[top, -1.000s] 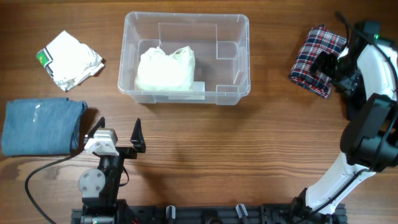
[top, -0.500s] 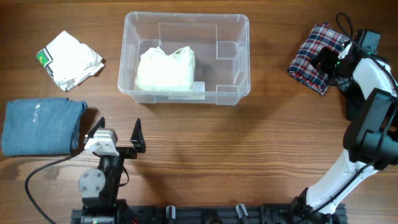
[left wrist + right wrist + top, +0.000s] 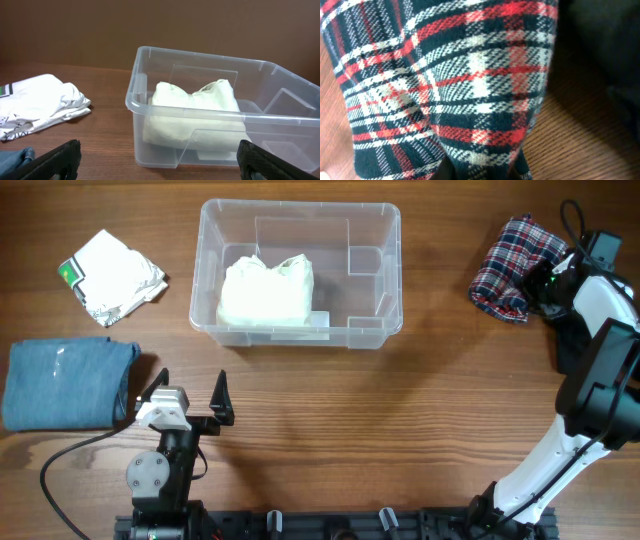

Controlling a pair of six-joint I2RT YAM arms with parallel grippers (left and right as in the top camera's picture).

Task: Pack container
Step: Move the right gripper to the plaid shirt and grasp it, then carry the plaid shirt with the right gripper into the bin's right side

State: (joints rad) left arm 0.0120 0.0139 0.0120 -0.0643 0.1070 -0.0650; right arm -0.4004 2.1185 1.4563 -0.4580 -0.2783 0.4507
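- Across the table (image 3: 450, 400): broad bare wood between the right-hand side and the container (image 3: 398, 272), so ample room for a carry. Little spare room beyond the right arm, close to the table's right edge.
- Container at top centre, open-topped, left half taken by a folded white cloth (image 3: 265, 290), right half free. Risk of clipping the raised rim on a low approach and shoving the bin.
- Plaid cloth (image 3: 508, 265), bunched, well right of the container. Likely to unfold, trail and drape over the rim if gripped by one corner.
- Right gripper (image 3: 548, 278) pressed against the plaid. Closed on it, with fabric filling its camera.
- Left gripper (image 3: 190, 387) spread wide, empty, near the blue cloth (image 3: 65, 383).
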